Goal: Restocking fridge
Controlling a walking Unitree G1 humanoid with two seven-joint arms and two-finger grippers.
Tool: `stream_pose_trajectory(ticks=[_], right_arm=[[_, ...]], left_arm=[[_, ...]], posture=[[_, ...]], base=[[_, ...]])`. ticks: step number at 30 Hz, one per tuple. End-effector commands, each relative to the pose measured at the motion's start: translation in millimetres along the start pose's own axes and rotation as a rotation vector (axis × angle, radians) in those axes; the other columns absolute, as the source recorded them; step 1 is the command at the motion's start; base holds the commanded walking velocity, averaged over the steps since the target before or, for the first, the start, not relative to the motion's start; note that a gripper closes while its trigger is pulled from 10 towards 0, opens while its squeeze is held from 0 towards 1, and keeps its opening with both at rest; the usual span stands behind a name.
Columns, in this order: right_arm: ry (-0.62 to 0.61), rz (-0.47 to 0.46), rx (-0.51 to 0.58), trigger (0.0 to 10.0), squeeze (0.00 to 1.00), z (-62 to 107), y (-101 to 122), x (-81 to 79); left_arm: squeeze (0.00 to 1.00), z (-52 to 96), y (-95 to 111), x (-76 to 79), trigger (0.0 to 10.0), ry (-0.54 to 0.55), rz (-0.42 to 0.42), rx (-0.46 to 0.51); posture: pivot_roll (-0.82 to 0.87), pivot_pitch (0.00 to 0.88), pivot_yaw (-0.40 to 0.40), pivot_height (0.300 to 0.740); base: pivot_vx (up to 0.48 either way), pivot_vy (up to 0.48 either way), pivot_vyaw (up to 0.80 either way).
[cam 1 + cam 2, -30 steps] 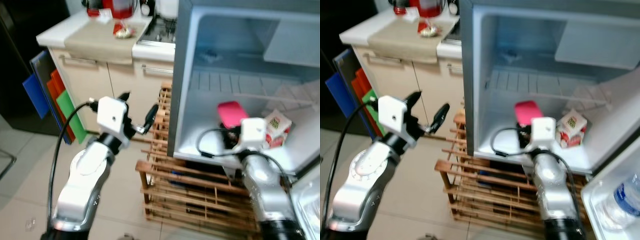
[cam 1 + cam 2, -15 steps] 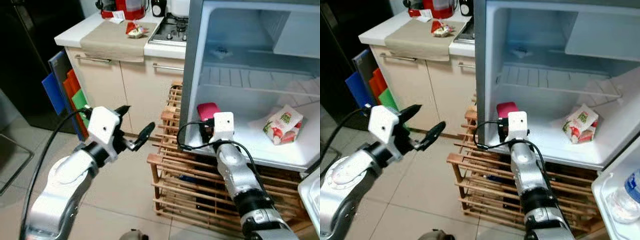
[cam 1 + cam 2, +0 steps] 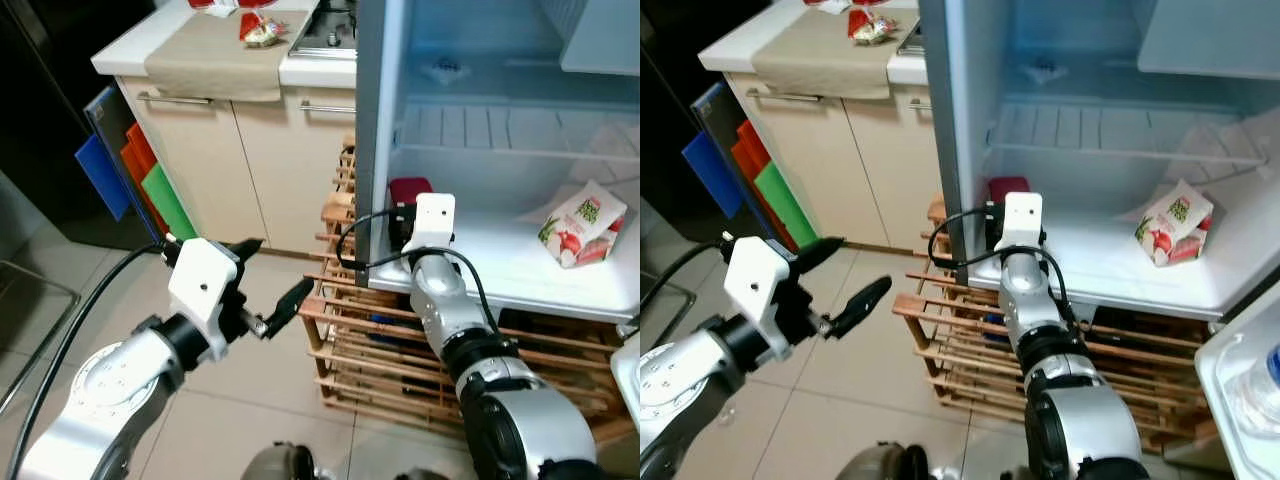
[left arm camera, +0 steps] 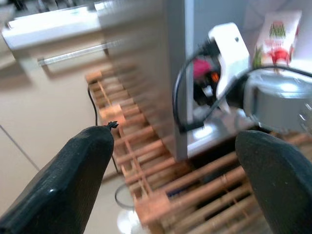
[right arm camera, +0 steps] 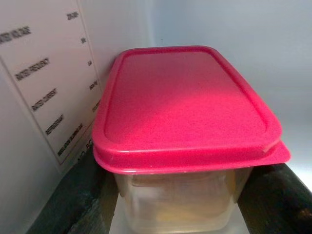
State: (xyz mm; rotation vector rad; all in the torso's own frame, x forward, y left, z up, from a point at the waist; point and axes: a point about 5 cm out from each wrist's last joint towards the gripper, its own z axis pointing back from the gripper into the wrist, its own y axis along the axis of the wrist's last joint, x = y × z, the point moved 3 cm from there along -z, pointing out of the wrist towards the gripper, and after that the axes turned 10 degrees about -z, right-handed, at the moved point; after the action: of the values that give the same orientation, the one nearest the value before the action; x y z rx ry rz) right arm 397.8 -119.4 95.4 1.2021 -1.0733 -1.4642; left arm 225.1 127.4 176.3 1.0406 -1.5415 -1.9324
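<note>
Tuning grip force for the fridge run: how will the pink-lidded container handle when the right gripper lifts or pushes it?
The pink-lidded container looks like rigid clear plastic, so probably stiff. Its flat base and boxy shape suggest it slides rather than rolls or tips. The smooth walls may be slippery between the right gripper fingers, and the overhanging lid could pop off if pushed from below.

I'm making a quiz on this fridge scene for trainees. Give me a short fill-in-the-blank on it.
1. The container between the right claw's fingers has a ____ lid.
2. The carton lies on the fridge's ____ shelf.
3. The left claw hangs over the floor, its fingers ____.

Missing: pink; bottom; open
</note>
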Motion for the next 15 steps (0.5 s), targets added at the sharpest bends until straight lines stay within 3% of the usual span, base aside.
stream_pose_trajectory(ticks=[1, 8, 9, 10, 11, 12, 13, 14, 15], right_arm=[[-0.015, -0.044, -0.009, 0.0, 0.0, -2.4, 2, -6.2], [-0.076, -0.231, -0.038, 0.2, 0.0, -8.5, 9, -1.5], [-0.077, -0.24, -0.041, 3.2, 0.0, -9.6, 11, -1.5], [-0.074, -0.236, -0.042, 8.3, 0.0, -10.5, 12, -1.9], [-0.069, -0.228, -0.041, 10.0, 0.0, -11.1, 14, -2.6], [-0.059, -0.22, -0.04, 10.0, 0.05, -11.6, 15, -4.0], [-0.053, -0.214, -0.035, 10.0, 0.78, -12.1, 17, -4.9], [-0.043, -0.196, -0.031, 10.0, 1.0, -12.8, 19, -6.2], [-0.036, -0.184, -0.028, 10.0, 1.0, -13.2, 20, -6.9]], left_arm=[[0.0, 8.3, 1, -2.3, 10.0, 0.003, -0.007, -0.019], [0.0, 14.4, 1, -1.2, 10.0, -0.001, -0.003, -0.046], [0.0, 14.4, 1, -0.8, 10.0, -0.001, -0.002, -0.048], [0.0, 14.4, 1, -0.2, 10.0, -0.001, 0.0, -0.05], [0.0, 14.3, 1, 0.1, 10.0, 0.0, 0.003, -0.051], [0.0, 14.4, 1, 0.2, 10.0, 0.002, 0.004, -0.052], [0.0, 14.4, 1, 0.4, 10.0, 0.003, 0.006, -0.053], [0.0, 14.0, 1, 1.0, 10.0, 0.004, 0.009, -0.053], [0.0, 13.8, 1, 1.4, 10.0, 0.004, 0.011, -0.054]], posture=[[0.29, 0.184, 0.144, 0.74], [0.29, 0.187, 0.152, 0.74], [0.29, 0.189, 0.149, 0.74], [0.29, 0.191, 0.146, 0.74], [0.29, 0.191, 0.145, 0.74], [0.29, 0.191, 0.144, 0.74], [0.29, 0.19, 0.141, 0.74], [0.28, 0.188, 0.136, 0.74], [0.28, 0.188, 0.136, 0.74]], base=[[0.0, 0.0, 0.0], [0.0, 0.0, 0.0], [0.0, 0.0, 0.0], [0.0, 0.0, 0.0], [0.0, 0.0, 0.0], [0.0, 0.0, 0.0], [0.0, 0.0, 0.0], [0.0, 0.0, 0.0], [0.0, 0.0, 0.0]])
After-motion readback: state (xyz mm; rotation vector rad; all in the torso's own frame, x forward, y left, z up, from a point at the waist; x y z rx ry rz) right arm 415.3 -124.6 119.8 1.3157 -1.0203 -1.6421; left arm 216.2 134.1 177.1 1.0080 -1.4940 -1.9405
